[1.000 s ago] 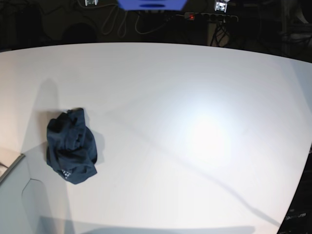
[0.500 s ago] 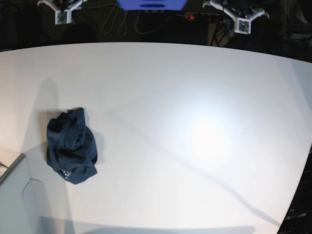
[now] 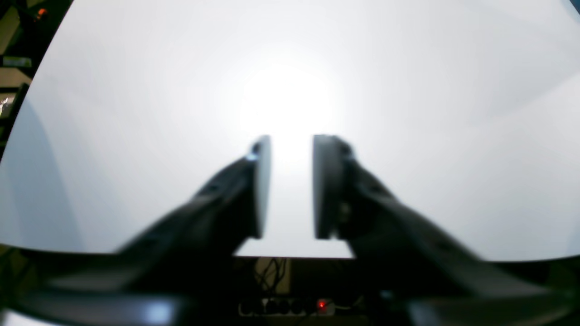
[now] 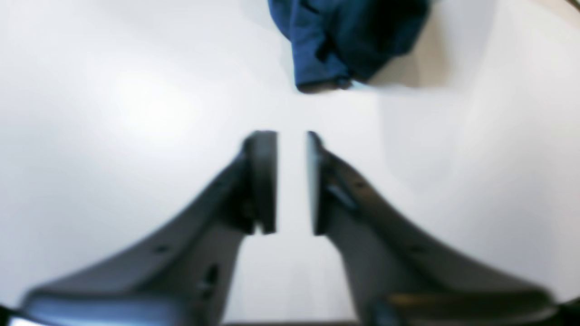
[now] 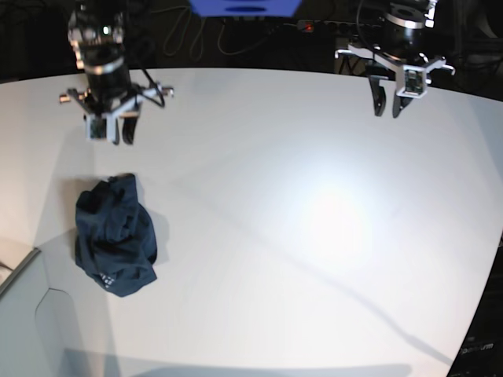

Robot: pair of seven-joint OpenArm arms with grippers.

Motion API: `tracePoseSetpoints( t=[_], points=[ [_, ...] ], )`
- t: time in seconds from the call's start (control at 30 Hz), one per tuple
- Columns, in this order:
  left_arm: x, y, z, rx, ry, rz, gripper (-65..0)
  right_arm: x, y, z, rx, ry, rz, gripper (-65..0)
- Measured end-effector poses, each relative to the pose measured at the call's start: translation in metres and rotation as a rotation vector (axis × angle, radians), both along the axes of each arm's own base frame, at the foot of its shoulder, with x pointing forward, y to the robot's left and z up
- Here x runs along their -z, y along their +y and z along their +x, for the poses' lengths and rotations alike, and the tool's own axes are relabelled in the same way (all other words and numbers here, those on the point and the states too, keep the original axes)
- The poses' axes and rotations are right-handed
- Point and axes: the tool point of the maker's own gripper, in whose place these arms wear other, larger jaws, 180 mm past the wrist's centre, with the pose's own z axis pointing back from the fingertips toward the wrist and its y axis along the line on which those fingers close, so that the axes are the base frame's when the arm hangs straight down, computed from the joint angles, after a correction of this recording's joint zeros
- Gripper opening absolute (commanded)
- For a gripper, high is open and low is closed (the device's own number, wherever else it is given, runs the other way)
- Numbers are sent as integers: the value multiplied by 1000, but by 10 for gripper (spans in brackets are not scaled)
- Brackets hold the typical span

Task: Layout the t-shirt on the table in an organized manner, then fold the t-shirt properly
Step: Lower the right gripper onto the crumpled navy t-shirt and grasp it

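The dark navy t-shirt (image 5: 114, 236) lies crumpled in a heap at the left of the white table (image 5: 314, 157), with a small white mark near its front edge. In the right wrist view its near end (image 4: 335, 40) shows at the top, beyond the fingers. My right gripper (image 5: 118, 135) hangs above the table just behind the heap, slightly open and empty; it also shows in the right wrist view (image 4: 291, 181). My left gripper (image 5: 391, 107) hangs over the far right of the table, slightly open and empty; it also shows in the left wrist view (image 3: 290, 185).
A grey-white panel (image 5: 31, 314) with a raised edge sits at the near left corner. Behind the table's curved far edge are cables, a power strip with a red light (image 5: 308, 27) and a blue object (image 5: 245, 7).
Both arms have come down from the top edge into view. The right gripper now hangs just behind the t-shirt, the left over the far right. The t-shirt has not moved.
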Motion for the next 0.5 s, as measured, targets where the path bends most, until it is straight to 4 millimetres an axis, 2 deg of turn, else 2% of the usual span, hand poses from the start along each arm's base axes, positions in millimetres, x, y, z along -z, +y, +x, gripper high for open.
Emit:
tracePoseSetpoints(
  t=[0.07, 0.23, 0.37, 0.5],
  points=[
    [-3, 0, 2, 2, -13, 2, -384, -6, 0, 24, -6, -7, -5, -398],
    [-3, 1, 2, 1, -11, 3, -375, 9, -4, 76, 5, 15, -3, -322],
    [-4, 0, 2, 2, -13, 4, -375, 33, -9, 101, 20, 64, 1, -298],
    [-4, 1, 2, 2, -14, 4, -374, 61, -14, 112, 36, 145, 5, -285]
  ],
)
